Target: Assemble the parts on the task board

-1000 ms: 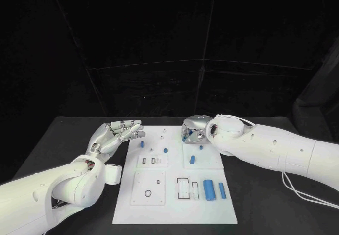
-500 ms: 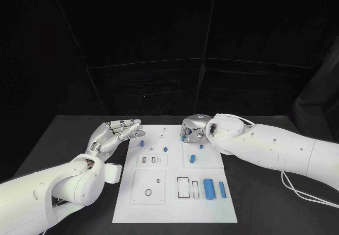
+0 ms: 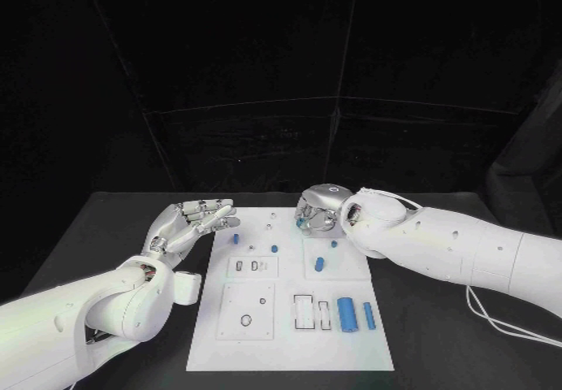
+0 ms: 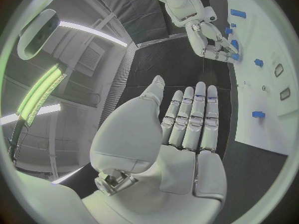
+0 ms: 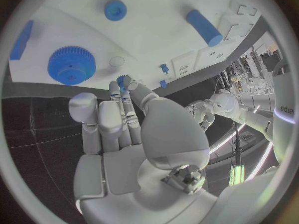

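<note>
Your right hand [image 3: 318, 213] sits over the far edge of the white task board [image 3: 291, 341], and in its wrist view the thumb and a fingertip pinch a small blue gear [image 5: 122, 79] held clear above the board, near a larger blue gear [image 5: 71, 64] and a round blue part [image 5: 114, 9] seated in it. Your left hand [image 3: 188, 223] hangs beside the board's far left corner, palm sideways, fingers straight and holding nothing. On the near right of the board you have a blue cylinder [image 3: 347, 313] lying just beside a thinner blue pin [image 3: 368, 316]
</note>
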Controlling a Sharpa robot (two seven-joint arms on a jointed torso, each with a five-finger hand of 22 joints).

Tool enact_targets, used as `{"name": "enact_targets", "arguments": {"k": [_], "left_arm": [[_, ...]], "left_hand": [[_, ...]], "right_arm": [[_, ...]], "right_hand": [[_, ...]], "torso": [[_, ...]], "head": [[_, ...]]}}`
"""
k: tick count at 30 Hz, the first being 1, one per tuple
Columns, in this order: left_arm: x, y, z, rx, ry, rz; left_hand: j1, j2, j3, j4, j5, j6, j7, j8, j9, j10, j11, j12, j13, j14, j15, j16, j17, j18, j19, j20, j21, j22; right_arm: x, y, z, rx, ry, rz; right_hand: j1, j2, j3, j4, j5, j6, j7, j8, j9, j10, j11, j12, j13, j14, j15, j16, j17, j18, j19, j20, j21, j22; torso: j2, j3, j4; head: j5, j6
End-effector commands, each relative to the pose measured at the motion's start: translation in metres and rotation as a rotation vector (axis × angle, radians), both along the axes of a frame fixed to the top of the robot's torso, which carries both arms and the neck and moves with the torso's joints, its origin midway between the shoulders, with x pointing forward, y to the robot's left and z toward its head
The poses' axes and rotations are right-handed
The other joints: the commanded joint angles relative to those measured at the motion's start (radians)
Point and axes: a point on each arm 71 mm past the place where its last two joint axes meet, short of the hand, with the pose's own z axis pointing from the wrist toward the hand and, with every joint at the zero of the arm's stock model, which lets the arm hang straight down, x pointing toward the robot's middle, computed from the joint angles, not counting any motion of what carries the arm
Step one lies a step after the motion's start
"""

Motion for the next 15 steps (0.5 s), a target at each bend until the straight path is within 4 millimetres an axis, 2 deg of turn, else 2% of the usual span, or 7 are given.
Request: {"name": "enact_targets", "arguments": {"k": [1, 9, 15], "left_arm": [[0.0, -0.001, 0.001, -0.002, -0.009, -0.015], [0.001, -0.002, 0.002, -0.003, -0.009, -0.018], [0.001, -0.003, 0.004, -0.004, -0.012, -0.021]], "left_hand": [[0.003, 0.008, -0.001, -0.007, -0.002, 0.0, 0.005, -0.006, -0.001, -0.002, 0.006, -0.004, -0.001, -0.002, 0.003, -0.004, -0.001, 0.015, 0.001, 0.009, -0.002, -0.002], [0.004, 0.008, -0.001, -0.009, -0.002, 0.0, 0.005, -0.006, -0.001, -0.002, 0.006, -0.004, -0.001, -0.001, 0.003, -0.005, -0.001, 0.015, 0.001, 0.009, -0.003, -0.002], [0.004, 0.008, -0.001, -0.009, -0.002, 0.0, 0.005, -0.006, -0.001, -0.002, 0.006, -0.004, -0.001, -0.001, 0.003, -0.005, -0.001, 0.015, 0.001, 0.009, -0.003, -0.002]], "right_arm": [[0.002, 0.002, 0.008, 0.08, -0.069, -0.038], [0.009, 0.015, 0.01, 0.106, -0.096, -0.055], [0.012, 0.028, 0.009, 0.108, -0.094, -0.042]], "right_hand": [[-0.016, -0.003, 0.009, 0.011, -0.007, 0.004, 0.0, -0.008, 0.006, -0.004, 0.005, -0.005, -0.003, 0.009, -0.006, 0.005, -0.003, -0.021, -0.002, 0.001, 0.007, 0.002], [-0.023, -0.015, 0.022, 0.019, -0.009, -0.002, 0.003, -0.016, 0.004, -0.014, 0.008, -0.007, -0.005, 0.008, -0.004, 0.006, -0.005, -0.021, -0.005, 0.003, 0.009, 0.002], [-0.025, -0.019, 0.026, 0.021, -0.009, -0.003, 0.003, -0.018, 0.003, -0.018, 0.009, -0.007, -0.005, 0.007, -0.003, 0.006, -0.007, -0.021, -0.006, 0.003, 0.009, 0.002]], "torso": [[0.001, -0.001, 0.0022], [0.007, -0.0011, 0.0029], [0.014, -0.0037, 0.0072]], "head": [[0.003, 0.004], [0.008, 0.007], [0.004, 0.009]]}}
